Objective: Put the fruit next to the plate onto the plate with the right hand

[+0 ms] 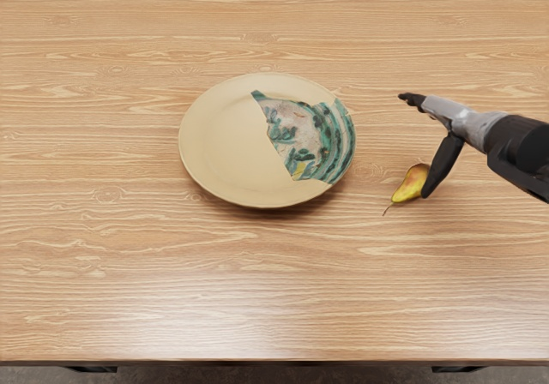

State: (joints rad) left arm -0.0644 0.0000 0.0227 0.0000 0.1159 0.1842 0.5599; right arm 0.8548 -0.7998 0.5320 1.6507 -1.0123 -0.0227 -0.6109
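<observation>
Nearest us on the table lies the one pear, right of the one plate and not yet on it. We see one hand, the right hand, its fingers spread and gripping nothing, one finger hanging down just beside the fruit's right end. We judge this the reach; next the fingers must close round the pear.

Bright, even overhead light is washing the wooden table, casting only a thin soft shadow under the plate left of the fingers, with everything rendering sharp to the edges.
</observation>
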